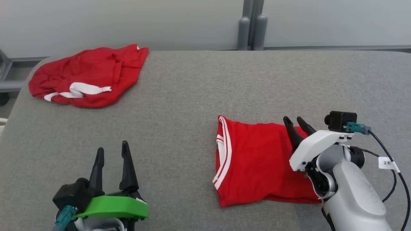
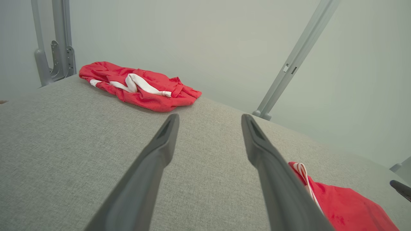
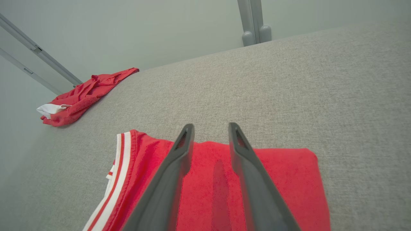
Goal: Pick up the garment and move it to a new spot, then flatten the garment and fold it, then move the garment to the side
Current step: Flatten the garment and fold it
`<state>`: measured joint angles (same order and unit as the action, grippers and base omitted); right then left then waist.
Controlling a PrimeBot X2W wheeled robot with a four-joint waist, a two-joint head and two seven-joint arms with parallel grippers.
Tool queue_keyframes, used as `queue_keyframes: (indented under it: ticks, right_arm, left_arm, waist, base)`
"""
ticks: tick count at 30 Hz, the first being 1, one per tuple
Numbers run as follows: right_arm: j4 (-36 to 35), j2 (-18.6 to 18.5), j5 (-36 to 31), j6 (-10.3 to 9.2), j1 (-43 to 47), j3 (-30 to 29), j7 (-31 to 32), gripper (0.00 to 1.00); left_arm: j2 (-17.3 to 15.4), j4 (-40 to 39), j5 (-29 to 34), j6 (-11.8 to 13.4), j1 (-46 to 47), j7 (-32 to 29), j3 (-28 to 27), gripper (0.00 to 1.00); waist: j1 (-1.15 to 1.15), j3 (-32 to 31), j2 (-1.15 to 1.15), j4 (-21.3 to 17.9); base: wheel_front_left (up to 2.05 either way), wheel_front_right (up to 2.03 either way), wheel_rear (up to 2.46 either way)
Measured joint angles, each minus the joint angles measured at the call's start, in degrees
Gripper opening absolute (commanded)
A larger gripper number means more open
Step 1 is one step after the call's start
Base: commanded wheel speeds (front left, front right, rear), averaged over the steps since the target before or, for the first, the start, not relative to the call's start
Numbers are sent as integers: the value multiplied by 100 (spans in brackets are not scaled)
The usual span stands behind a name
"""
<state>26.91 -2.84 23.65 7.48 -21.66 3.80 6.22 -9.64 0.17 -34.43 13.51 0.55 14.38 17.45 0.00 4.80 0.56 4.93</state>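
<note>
The right gripper (image 1: 293, 119) hangs low over the folded red garment (image 1: 253, 160), jaws apart with nothing between them. It seems placed to take the cloth near its far edge for the move to the side. The left gripper (image 1: 112, 146) waits wide open and empty above the grey table (image 1: 192, 96). A crumpled red garment (image 1: 86, 75) lies well apart at the far left corner — the one likely obstacle on that side.
</note>
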Motion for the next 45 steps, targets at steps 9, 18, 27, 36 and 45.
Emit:
queue_keyframes:
  ticks: [9, 18, 27, 36, 45]
  right_arm:
    - [1192, 8, -5, 0, -601, 303, -402, 0]
    - [2098, 5, -18, 0, -983, 557, -745, 0]
    - [2550, 8, 240, 0, -1161, 1552, -918, 0]
    - [2482, 13, 445, 1, -1449, 2347, -1289, 0]
    - [2340, 10, -2, 1, -1681, 1929, -1651, 0]
  left_arm:
    - [76, -68, 55, -41, 114, 22, 52, 100]
    - [138, -104, 88, -64, 126, 34, 48, 100]
    - [175, -107, 113, -76, 116, 41, 1, 100]
    - [168, -83, 147, -96, 63, 58, -24, 100]
    - [99, -144, 165, -51, -95, 24, -29, 100]
  waist:
    - [0, 174, 0, 678]
    - [0, 302, 0, 1281]
    - [0, 382, 0, 1603]
    - [0, 302, 0, 1392]
    - [0, 100, 0, 897]
  base:
    - [0, 0, 0]
    - [0, 0, 0]
    - [0, 0, 0]
    - [0, 0, 0]
    - [0, 0, 0]
